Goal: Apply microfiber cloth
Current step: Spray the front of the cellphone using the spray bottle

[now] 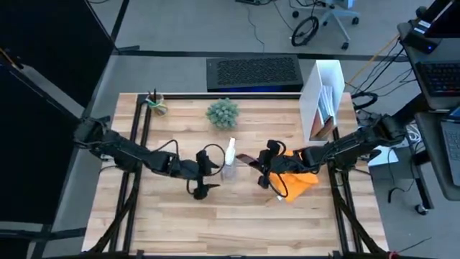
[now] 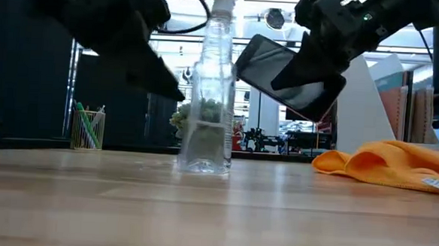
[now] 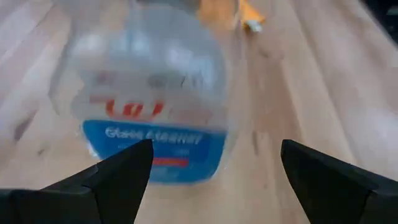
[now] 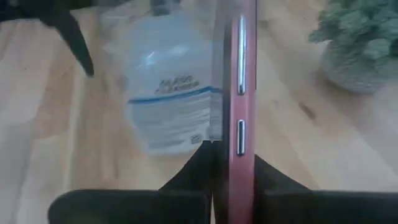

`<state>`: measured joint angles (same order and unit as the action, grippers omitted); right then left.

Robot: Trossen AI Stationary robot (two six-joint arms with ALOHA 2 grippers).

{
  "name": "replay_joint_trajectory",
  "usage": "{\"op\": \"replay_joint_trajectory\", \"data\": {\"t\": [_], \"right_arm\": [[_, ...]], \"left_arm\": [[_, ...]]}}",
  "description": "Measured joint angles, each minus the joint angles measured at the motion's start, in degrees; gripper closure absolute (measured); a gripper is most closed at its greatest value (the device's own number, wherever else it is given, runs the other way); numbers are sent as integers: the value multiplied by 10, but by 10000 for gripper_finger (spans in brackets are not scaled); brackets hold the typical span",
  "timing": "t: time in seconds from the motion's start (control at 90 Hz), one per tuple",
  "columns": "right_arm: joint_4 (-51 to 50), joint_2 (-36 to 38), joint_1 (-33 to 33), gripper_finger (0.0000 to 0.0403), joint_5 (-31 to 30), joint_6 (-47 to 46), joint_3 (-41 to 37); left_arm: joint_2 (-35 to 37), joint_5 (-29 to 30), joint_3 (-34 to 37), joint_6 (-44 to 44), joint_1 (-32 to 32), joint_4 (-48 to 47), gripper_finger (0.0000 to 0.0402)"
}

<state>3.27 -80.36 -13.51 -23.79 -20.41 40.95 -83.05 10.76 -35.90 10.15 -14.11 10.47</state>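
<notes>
Near the middle of the pale wooden table (image 1: 215, 223), the right gripper (image 4: 231, 163) holds a flat dark phone with a red edge (image 4: 239, 93) clamped between its fingers, lifted off the surface and tilted. Beside it stands a clear plastic spray bottle (image 2: 208, 100), with the left gripper (image 3: 211, 171) just short of it, fingers spread apart and empty. By the right arm, the bright orange microfiber cloth (image 2: 394, 166) lies crumpled on the tabletop, untouched.

Hidden, cropped and blurred parts

In the low view the microfiber cloth (image 2: 398, 168) runs off the right edge, and the spray bottle (image 2: 208, 100) top is cropped; in the left wrist view the bottle label (image 3: 155, 144) is too blurred to read fully.
</notes>
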Motion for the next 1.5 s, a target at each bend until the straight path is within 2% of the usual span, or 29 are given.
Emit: {"op": "replay_joint_trajectory", "data": {"t": [0.1,0.256,0.467,0.6,0.856,1.1,1.289,1.5], "right_arm": [[-19,9,0,394,1,1,0],[-20,43,2,394,-2,11,0],[-38,85,27,394,-5,51,0],[-39,88,47,391,-5,76,0],[-45,88,57,388,-2,83,0],[-45,88,57,390,-2,93,0],[-51,87,57,390,-2,97,0],[-53,87,56,390,-2,98,0]], "left_arm": [[15,0,0,2,3,-31,64],[82,0,-16,10,3,-69,64],[175,28,-24,13,20,-72,64],[207,43,-24,-7,29,-66,64],[213,72,-24,-34,61,-65,59],[201,74,-51,-23,68,-66,5],[173,74,-64,-65,69,-64,9],[157,73,-62,-45,69,-62,10]]}}
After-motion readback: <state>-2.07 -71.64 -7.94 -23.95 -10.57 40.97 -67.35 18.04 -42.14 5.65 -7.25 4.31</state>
